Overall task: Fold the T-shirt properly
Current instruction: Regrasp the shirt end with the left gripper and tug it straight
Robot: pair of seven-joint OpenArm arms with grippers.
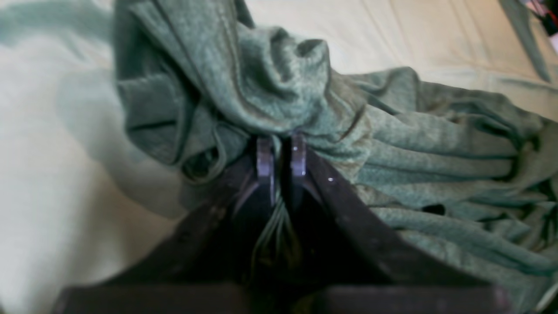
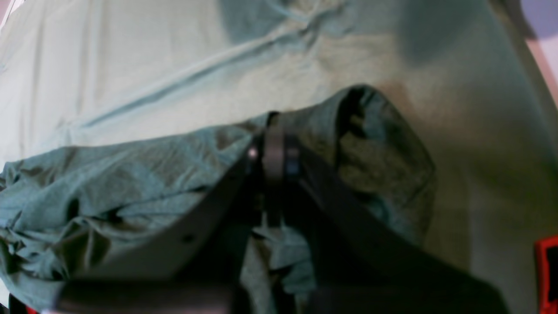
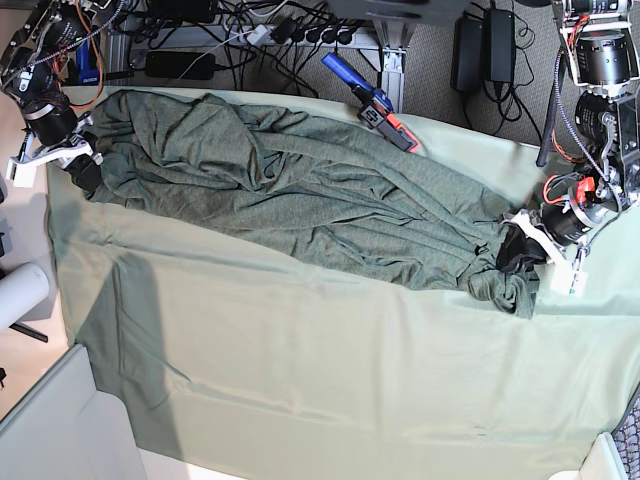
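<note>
Both ends gripped, no fold made yet.

Your left gripper [image 1: 281,150] has its jaws pinched tight on a bunched wad of the T-shirt [image 3: 290,185]; your right gripper [image 2: 273,152] is clamped on the opposite end. Between them the T-shirt lies rumpled in a long diagonal band across the mint table sheet [image 3: 330,380]. Spreading flat and every fold remain, by my reading.

A large dark heathered grey-green knit T-shirt [image 3: 290,190] lies rumpled and stretched across the pale mint-green sheeted counter [image 3: 330,380], the right claw [image 3: 82,168] and left claw [image 3: 515,248] gripping its opposite ends.
</note>
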